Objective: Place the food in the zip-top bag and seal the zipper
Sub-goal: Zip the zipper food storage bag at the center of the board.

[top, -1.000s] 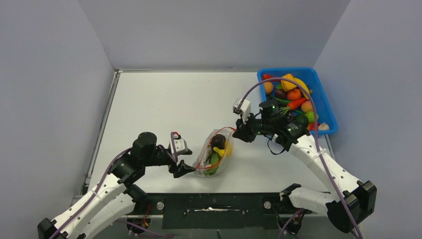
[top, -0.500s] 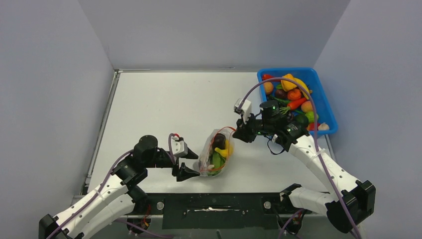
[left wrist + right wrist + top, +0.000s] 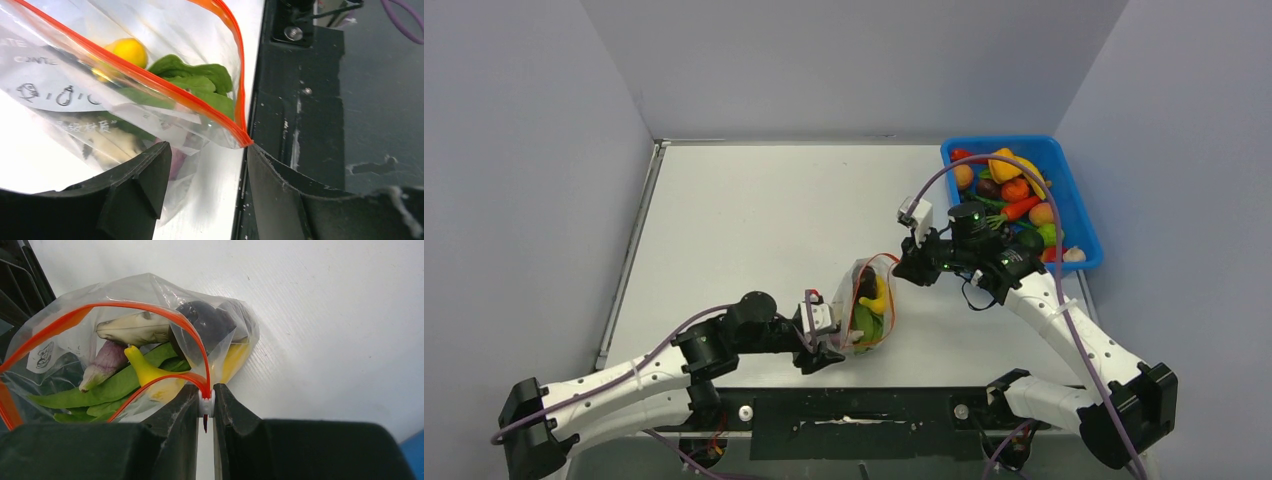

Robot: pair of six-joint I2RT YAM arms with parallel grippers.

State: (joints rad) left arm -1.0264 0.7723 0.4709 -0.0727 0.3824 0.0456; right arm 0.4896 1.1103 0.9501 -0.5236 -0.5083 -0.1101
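Right wrist view: right gripper point(image 3: 206, 407) pinching zipper point(image 3: 115, 304) end, lower centre. Left gripper point(image 3: 207, 150) gaping wide around zip-top bag point(image 3: 50, 100) corner. Film looking floppy, slippery; stiff strip likely offering surest hold.

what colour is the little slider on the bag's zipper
White. The slider shows best in the right wrist view.

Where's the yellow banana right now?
In the top view the banana is inside the clear bag near the front edge of the table, beside the green pod, between the left end effector and right end effector.
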